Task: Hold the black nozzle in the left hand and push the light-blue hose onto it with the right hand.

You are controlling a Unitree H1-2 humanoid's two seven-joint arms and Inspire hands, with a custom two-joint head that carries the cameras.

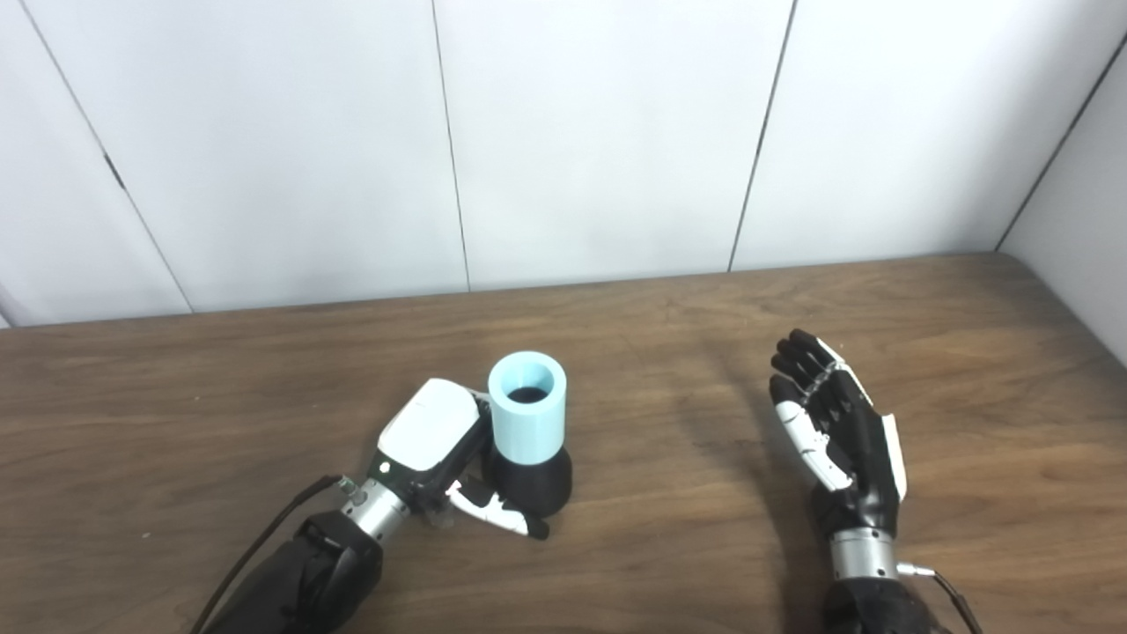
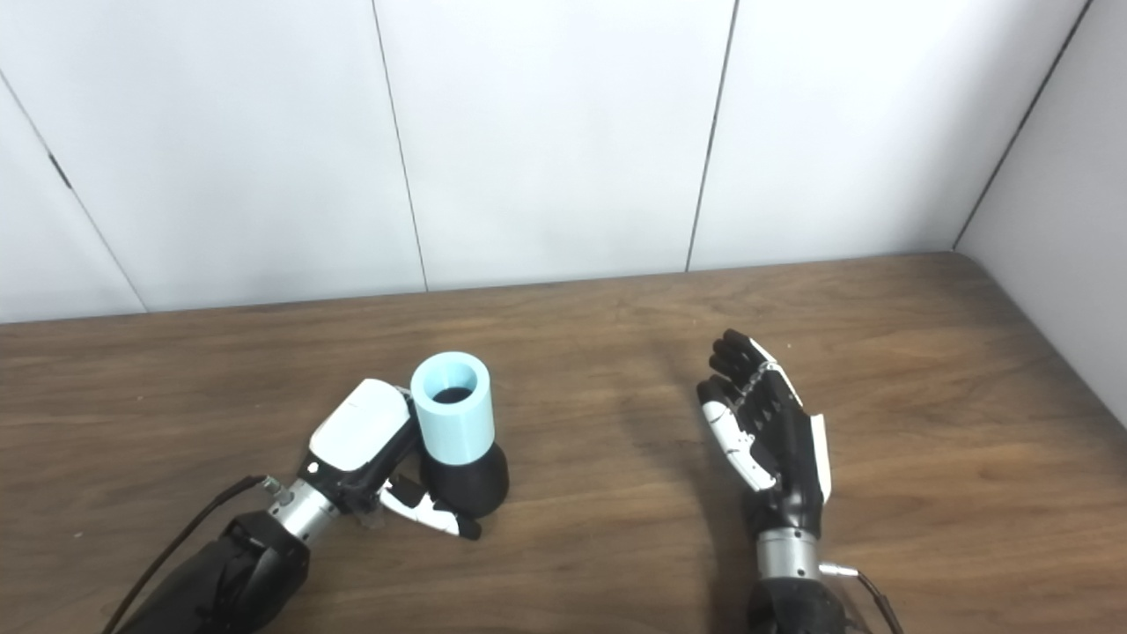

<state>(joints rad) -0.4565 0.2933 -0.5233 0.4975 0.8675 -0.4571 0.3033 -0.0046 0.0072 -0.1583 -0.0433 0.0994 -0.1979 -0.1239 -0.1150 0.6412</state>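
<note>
Light-blue hose (image 1: 527, 407) seated upright on black nozzle (image 1: 533, 480), open-topped

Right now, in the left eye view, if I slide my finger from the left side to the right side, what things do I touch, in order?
Left hand → light-blue hose, standing on the black nozzle → bare wooden table → right hand, open and holding nothing.
</note>
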